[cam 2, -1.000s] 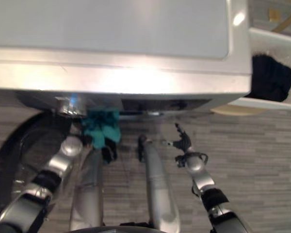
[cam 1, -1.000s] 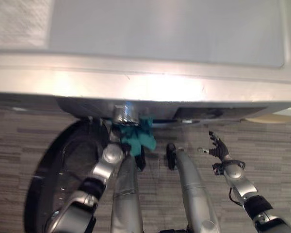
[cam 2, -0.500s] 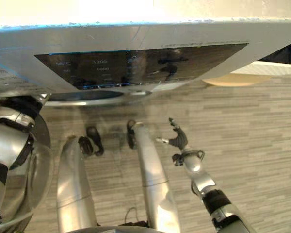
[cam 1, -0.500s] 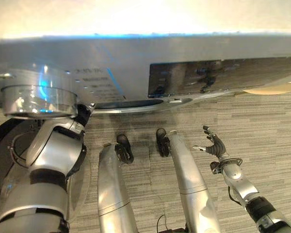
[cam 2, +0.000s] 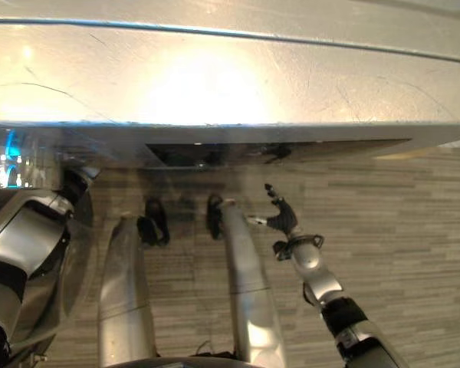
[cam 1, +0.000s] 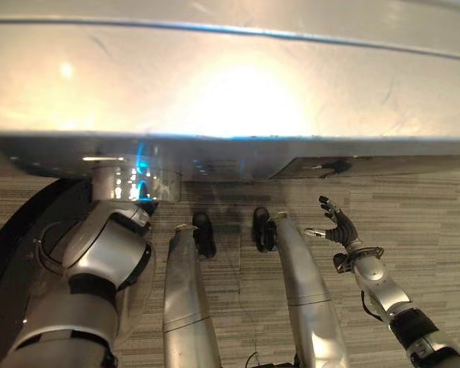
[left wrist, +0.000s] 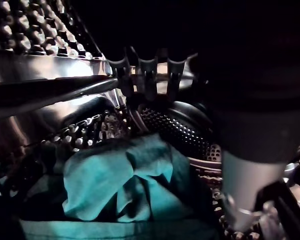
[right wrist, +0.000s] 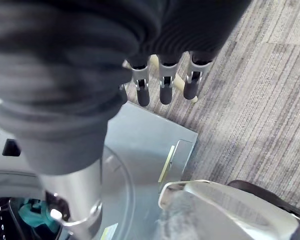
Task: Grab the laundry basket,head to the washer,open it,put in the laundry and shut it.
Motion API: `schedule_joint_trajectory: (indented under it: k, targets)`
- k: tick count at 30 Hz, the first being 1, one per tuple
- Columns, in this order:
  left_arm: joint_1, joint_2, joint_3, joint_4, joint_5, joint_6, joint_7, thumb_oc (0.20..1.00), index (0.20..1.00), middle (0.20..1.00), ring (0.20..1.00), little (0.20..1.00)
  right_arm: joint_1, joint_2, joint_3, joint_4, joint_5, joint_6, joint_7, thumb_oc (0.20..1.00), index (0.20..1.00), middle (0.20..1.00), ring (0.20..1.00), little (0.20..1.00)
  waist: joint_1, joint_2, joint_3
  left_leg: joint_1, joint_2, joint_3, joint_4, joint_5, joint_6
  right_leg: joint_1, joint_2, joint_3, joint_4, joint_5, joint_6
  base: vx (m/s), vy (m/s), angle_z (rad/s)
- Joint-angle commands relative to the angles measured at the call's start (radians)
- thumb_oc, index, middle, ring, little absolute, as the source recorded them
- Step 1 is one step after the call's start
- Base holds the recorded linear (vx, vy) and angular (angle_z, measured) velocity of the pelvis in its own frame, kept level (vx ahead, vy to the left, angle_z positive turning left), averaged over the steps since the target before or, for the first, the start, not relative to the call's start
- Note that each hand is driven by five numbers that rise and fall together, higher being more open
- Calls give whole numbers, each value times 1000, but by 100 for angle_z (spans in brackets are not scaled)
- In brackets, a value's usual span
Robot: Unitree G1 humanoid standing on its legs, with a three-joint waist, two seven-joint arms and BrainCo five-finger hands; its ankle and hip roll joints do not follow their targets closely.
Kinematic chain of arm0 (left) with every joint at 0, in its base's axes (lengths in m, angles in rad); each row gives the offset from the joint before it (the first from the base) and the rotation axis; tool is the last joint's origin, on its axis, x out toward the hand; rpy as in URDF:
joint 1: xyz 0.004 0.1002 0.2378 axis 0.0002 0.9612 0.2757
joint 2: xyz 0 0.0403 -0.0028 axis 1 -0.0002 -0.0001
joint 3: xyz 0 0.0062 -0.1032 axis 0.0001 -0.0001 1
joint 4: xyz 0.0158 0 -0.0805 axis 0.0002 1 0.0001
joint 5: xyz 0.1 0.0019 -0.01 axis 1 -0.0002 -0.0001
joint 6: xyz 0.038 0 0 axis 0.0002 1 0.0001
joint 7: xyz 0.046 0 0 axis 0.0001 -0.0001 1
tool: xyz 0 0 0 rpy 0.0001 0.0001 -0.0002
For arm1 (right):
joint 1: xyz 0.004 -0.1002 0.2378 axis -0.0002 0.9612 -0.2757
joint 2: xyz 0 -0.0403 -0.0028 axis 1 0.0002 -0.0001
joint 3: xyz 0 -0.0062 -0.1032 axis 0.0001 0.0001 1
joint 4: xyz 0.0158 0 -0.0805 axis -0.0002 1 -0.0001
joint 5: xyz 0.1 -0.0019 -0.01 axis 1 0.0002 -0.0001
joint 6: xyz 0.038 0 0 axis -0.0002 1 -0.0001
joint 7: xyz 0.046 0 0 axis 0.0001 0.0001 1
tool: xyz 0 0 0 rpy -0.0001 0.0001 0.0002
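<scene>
The silver washer stands right in front of me, its round door swung open at the left. My left arm reaches into the washer's front. In the left wrist view my left hand is inside the drum with its fingers straight and holding nothing. A teal cloth lies crumpled on the drum's bottom, apart from those fingers. My right hand hovers open over the floor to the right, fingers spread. The right wrist view catches the teal cloth through the washer's opening.
The perforated steel drum wall surrounds the left hand closely. Grey striped flooring stretches out to the right of the washer. The open door takes up the floor space at the left.
A second ago the teal cloth hung at the washer's opening by my left hand; now it lies in the drum. The head camera has shifted. The right hand has sunk a little.
</scene>
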Motion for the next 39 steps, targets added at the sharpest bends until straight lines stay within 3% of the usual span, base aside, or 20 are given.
schedule_joint_trajectory:
  k: [1, 5, 6, 7, 10, 11, 14, 15, 19, 23, 25, 28, 29, 32, 34, 39]
  targets:
    - [155, -50, 27, -2, 19, -29, -1, 1000, 1000, 1000, 1000, 1000, 80, -6, 13, -2, -1, -21, -13, 1000, 1000, 1000, 1000, 1000, -7, 33, -153, 108, 16, -48, -81, -42, 2, 122, -2, 51, -236, 25, 91, -38, 16, 19]
    - [397, -101, 107, -96, -35, -44, -33, 1000, 1000, 1000, 1000, 1000, 76, 3, -4, 64, -38, 18, -19, 1000, 1000, 1000, 1000, 1000, 20, 25, -151, 296, 4, -21, -249, 5, -14, 296, -24, 54, -382, 64, 99, 5, 8, 10]
    - [505, -122, 138, -130, -77, -47, -48, 1000, 1000, 1000, 1000, 1000, 86, 6, -6, 98, -60, 36, -17, 1000, 1000, 1000, 1000, 1000, 29, 19, -145, 409, -9, -13, -345, 27, -18, 402, -32, 55, -465, 90, 107, 42, -4, 2]
    - [507, -121, 139, -131, -77, -47, -49, 1000, 1000, 1000, 1000, 1000, 86, 6, -6, 98, -60, 36, -17, 1000, 1000, 1000, 1000, 1000, 28, 17, -140, 420, -10, -11, -352, 30, -17, 411, -32, 56, -470, 91, 108, 65, -11, 9]
    - [670, -141, 172, -181, -105, -56, -86, 1000, 1000, 1000, 1000, 1000, 121, 12, -17, 147, -75, 59, 4, 1000, 1000, 1000, 1000, 1000, 44, 9, -128, 607, -29, 1, -502, 70, -25, 596, -43, 50, -605, 127, 123, 56, -8, 15]
    - [714, -145, 182, -192, -118, -59, -99, 1000, 1000, 1000, 1000, 1000, 131, 14, -20, 164, -81, 62, 12, 1000, 1000, 1000, 1000, 1000, 47, 4, -127, 653, -36, 10, -564, 113, -21, 644, -48, 47, -663, 165, 122, 50, -20, 6]
    - [823, -158, 201, -192, -131, -60, -140, 1000, 1000, 1000, 1000, 1000, 166, 26, -29, 231, -99, 77, 33, 1000, 1000, 1000, 1000, 1000, 57, 2, -128, 811, -43, 21, -693, 147, -29, 794, -51, 40, -770, 193, 136, 124, -23, 6]
    - [881, -161, 211, -174, -134, -61, -169, 1000, 1000, 1000, 1000, 1000, 191, 35, -43, 273, -107, 82, 44, 1000, 1000, 1000, 1000, 1000, 60, 2, -140, 902, -39, 29, -772, 172, -34, 877, -46, 39, -835, 209, 145, 202, -30, 7]
    - [960, -163, 208, -131, -94, -51, -216, 1000, 1000, 1000, 1000, 1000, 231, 50, -61, 317, -121, 86, 65, 1000, 1000, 1000, 1000, 1000, 54, 5, -182, 1049, -38, 48, -899, 204, -41, 1008, -29, 45, -948, 230, 155, 164, -24, -10]
    - [997, -171, 203, -116, -65, -45, -234, 1000, 1000, 1000, 1000, 1000, 245, 53, -62, 335, -128, 87, 67, 1000, 1000, 1000, 1000, 1000, 53, 8, -220, 1128, -43, 47, -974, 220, -46, 1076, -16, 63, -1031, 251, 162, 133, -2, -12]
    - [986, -194, 184, -84, -58, -46, -231, 1000, 1000, 1000, 1000, 1000, 230, 49, -54, 355, -122, 87, 62, 1000, 1000, 1000, 1000, 1000, 72, 6, -229, 1152, -101, -87, -988, 215, -49, 1117, -8, 106, -1083, 274, 162, 39, 53, -27]
    - [979, -200, 176, -76, -55, -48, -229, 1000, 1000, 1000, 1000, 1000, 223, 48, -53, 361, -120, 86, 61, 1000, 1000, 1000, 1000, 1000, 74, 5, -236, 1148, -122, -138, -998, 218, -52, 1118, -9, 116, -1097, 282, 164, 21, 37, -79]
    - [979, -213, 172, -53, -50, -44, -236, 1000, 1000, 1000, 1000, 1000, 220, 49, -56, 370, -123, 90, 66, 1000, 1000, 1000, 1000, 1000, 66, 7, -267, 1183, -135, -181, -1046, 210, -48, 1139, -4, 139, -1138, 298, 169, 121, 140, -29]
    - [978, -224, 166, -25, -44, -40, -245, 1000, 1000, 1000, 1000, 1000, 224, 55, -58, 394, -125, 101, 66, 1000, 1000, 1000, 1000, 1000, 52, 9, -293, 1226, -135, -134, -1087, 210, -37, 1158, -8, 179, -1184, 336, 186, 54, 136, -39]
    - [978, -223, 153, -14, -19, -36, -255, 1000, 1000, 1000, 1000, 1000, 223, 69, -59, 391, -116, 105, 72, 1000, 1000, 1000, 1000, 1000, 41, 4, -300, 1250, -142, -58, -1109, 208, -24, 1150, -5, 235, -1207, 371, 211, -28, 186, -101]
    - [962, -217, 145, -15, -13, -36, -252, 1000, 1000, 1000, 1000, 1000, 189, 90, -40, 393, -119, 104, 69, 1000, 1000, 1000, 1000, 1000, 49, -10, -276, 1242, -145, 48, -1110, 202, -4, 1077, 15, 275, -1175, 411, 249, -127, 94, -135]
